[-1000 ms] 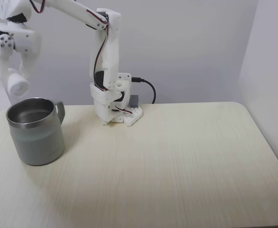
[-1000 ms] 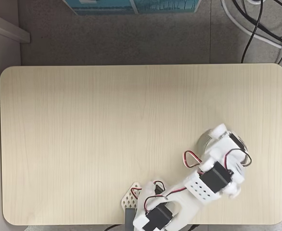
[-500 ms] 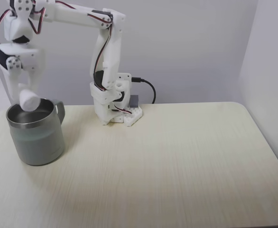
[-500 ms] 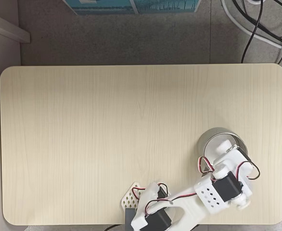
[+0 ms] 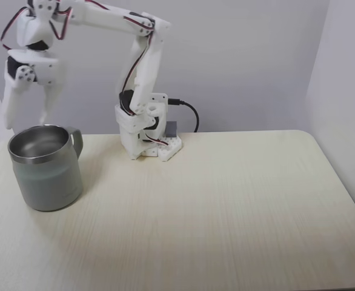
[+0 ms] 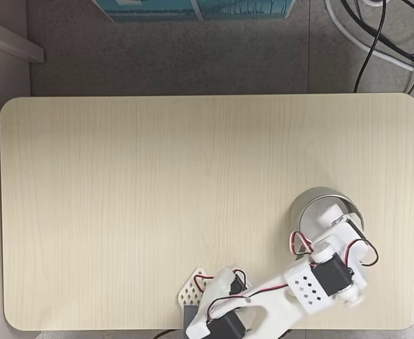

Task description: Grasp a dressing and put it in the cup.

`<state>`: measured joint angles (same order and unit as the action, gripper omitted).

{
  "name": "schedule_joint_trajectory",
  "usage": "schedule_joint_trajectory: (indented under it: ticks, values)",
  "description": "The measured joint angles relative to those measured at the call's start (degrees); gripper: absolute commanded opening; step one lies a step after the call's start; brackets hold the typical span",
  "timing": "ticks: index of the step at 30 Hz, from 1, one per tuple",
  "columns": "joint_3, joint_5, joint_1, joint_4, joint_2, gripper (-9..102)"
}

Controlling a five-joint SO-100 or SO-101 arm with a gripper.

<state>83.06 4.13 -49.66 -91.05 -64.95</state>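
The end effector (image 5: 26, 124) hangs just above the cup (image 5: 46, 171), its fingers spread apart with nothing between them. In the top-down fixed view it sits over the cup's rim (image 6: 325, 195) on the side nearest the arm. The dressing (image 6: 329, 212) appears as a white lump inside the cup, though it is hard to tell apart from the white fingers there. Judging by this, the drop looks done; the next move calls for lifting clear of the cup without knocking it across the table (image 5: 226, 206).

Pale wood table (image 5: 226, 206), plain white walls (image 5: 244, 54); grey floor (image 6: 193, 56), black cables (image 6: 376, 35).
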Motion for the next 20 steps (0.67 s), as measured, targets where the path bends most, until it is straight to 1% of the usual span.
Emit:
schedule_joint_trajectory:
  ticks: [20]
  values:
    - [-0.2, 0.4, -0.2, 0.0, -0.7, 23]
